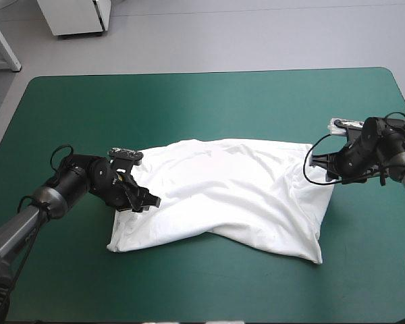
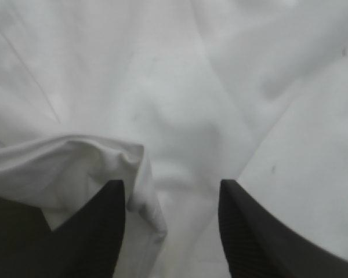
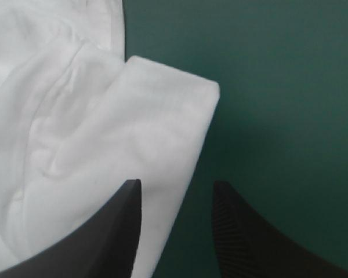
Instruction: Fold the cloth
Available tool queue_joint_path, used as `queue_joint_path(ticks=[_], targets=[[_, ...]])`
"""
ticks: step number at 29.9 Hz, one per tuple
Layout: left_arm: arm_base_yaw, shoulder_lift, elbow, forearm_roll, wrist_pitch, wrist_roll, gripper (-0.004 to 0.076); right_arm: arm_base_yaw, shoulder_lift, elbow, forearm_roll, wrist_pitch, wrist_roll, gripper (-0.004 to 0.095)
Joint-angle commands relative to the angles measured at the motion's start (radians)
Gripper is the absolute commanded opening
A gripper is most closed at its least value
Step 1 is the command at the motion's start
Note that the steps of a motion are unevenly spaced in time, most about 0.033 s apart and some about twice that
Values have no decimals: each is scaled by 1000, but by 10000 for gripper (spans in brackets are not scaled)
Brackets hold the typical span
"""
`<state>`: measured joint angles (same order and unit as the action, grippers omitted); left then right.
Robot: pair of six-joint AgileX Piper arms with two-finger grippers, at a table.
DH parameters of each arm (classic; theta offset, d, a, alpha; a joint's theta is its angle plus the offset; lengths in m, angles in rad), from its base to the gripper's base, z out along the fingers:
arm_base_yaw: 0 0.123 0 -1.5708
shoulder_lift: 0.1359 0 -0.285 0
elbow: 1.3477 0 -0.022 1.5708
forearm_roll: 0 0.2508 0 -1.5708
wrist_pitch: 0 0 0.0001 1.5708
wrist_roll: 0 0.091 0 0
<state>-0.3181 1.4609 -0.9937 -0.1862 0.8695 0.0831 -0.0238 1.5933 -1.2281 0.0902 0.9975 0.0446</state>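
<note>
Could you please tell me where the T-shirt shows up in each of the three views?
High view: the T-shirt lies spread mid-table, between the left tool and the right tool.
Left wrist view: it fills the scene ahead of the open left tool.
Right wrist view: its end lies ahead of the partly open right tool.
Shared landmark: teal-green cover beside that end, in high and right wrist views.

A table under a teal-green cover (image 1: 209, 94) bears a white T-shirt (image 1: 236, 189), spread loose and wrinkled across the table's middle, one corner trailing toward the table's near edge.
</note>
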Motion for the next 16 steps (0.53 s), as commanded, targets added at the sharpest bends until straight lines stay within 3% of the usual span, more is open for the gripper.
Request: queue_joint_path(ticks=[1,16], targets=[[-6,-38,-32,-15,-14,0,371,-10,14,-36,-21,-66,-10,390],[-6,-38,-32,-19,-18,0,371,-10,175,-101,-30,-92,-5,386]])
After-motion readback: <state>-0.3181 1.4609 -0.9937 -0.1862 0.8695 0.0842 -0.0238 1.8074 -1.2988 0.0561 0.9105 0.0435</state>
